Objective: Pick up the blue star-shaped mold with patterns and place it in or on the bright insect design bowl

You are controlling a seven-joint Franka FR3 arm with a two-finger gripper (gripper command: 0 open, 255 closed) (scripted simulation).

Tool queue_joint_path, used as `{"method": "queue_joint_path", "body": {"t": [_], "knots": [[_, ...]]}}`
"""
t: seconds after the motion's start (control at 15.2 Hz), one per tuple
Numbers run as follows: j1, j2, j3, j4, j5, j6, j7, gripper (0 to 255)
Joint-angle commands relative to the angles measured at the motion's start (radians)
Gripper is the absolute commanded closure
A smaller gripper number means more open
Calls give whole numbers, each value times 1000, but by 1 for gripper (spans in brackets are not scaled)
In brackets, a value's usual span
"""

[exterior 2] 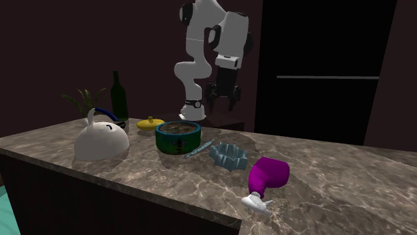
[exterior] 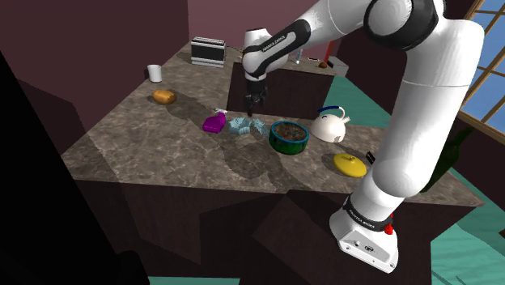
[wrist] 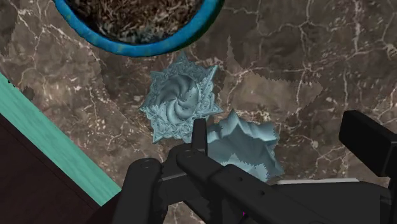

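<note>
Two pale blue star-shaped pieces lie side by side on the marble counter. The one with a swirl pattern sits just off the bowl's rim. The hollow star mold lies beside it, farther from the bowl. The bowl is green and blue outside, with small insect figures and a dark brown filling. My black gripper hangs open above the star pieces, well off the counter, with nothing between its fingers.
A purple bottle lies next to the stars on the side away from the bowl. Beyond the bowl stand a white kettle and a yellow lidded dish. An orange item, mug and toaster stand farther back.
</note>
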Motion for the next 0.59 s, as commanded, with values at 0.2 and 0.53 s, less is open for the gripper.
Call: {"method": "queue_joint_path", "body": {"t": [0.2, 0.53], "knots": [[-26, 197, -11, 174, 7, 19, -24, 0], [-55, 401, -16, 394, 17, -1, -47, 0]]}}
